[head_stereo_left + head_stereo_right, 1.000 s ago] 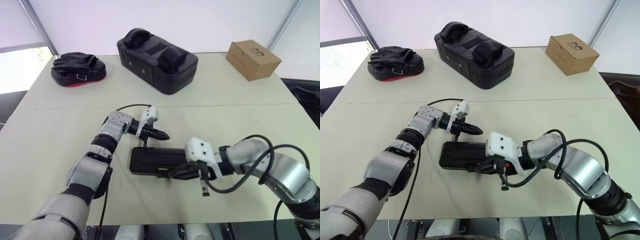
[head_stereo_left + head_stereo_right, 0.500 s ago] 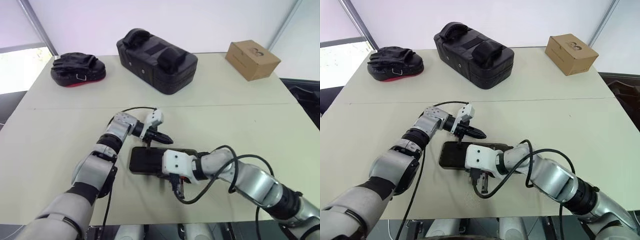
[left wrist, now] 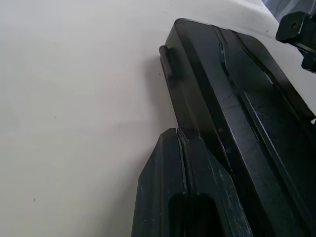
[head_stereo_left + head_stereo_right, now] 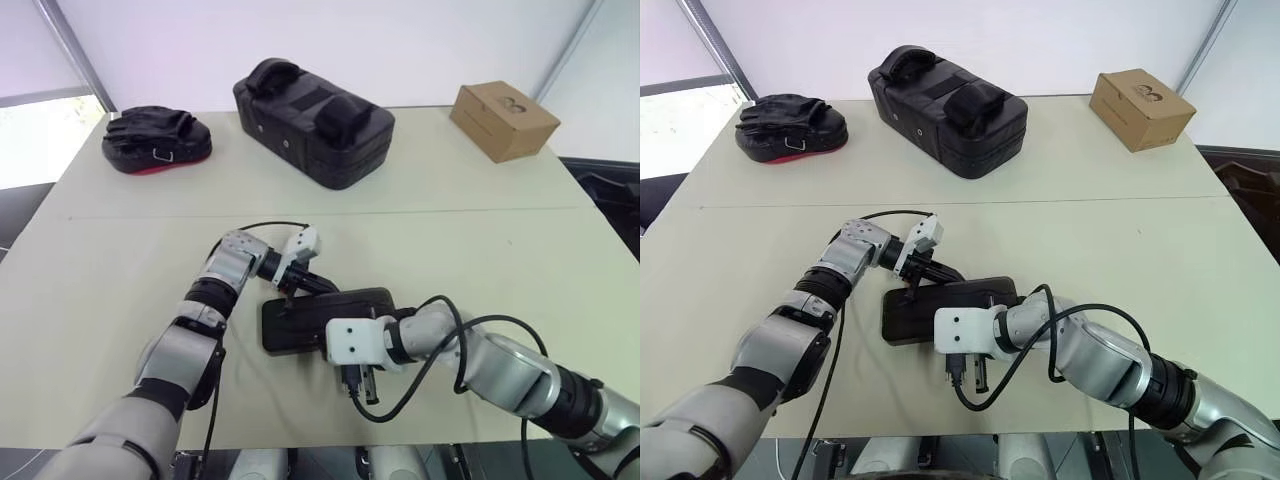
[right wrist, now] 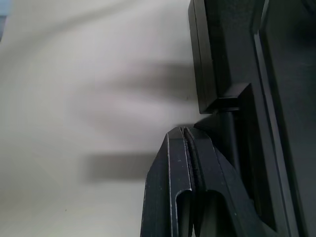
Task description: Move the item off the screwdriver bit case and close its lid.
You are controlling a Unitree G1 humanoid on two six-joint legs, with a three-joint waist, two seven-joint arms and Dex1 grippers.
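The screwdriver bit case (image 4: 310, 318) lies flat on the table near its front edge, a dark slab. Its lid (image 3: 256, 98) is down over the tray; I cannot tell if it is latched. A small clasp tab (image 3: 168, 61) juts from one long edge. Nothing rests on the case, and the item is out of view. My left gripper (image 4: 322, 286) is shut, tips at the case's far edge. My right gripper (image 5: 185, 132) is shut too, tips against the near edge beside another tab (image 5: 229, 96), under its white wrist block (image 4: 350, 343).
A big black padded bag (image 4: 315, 120) stands at the back centre. A black and red pad (image 4: 155, 140) lies at the back left, a cardboard box (image 4: 503, 120) at the back right. Bare tabletop (image 4: 520, 250) stretches to the right of the case.
My right gripper has swung from the case's right end round to its near edge and rolled. The case has turned slightly, right end farther away. The left gripper has hardly moved.
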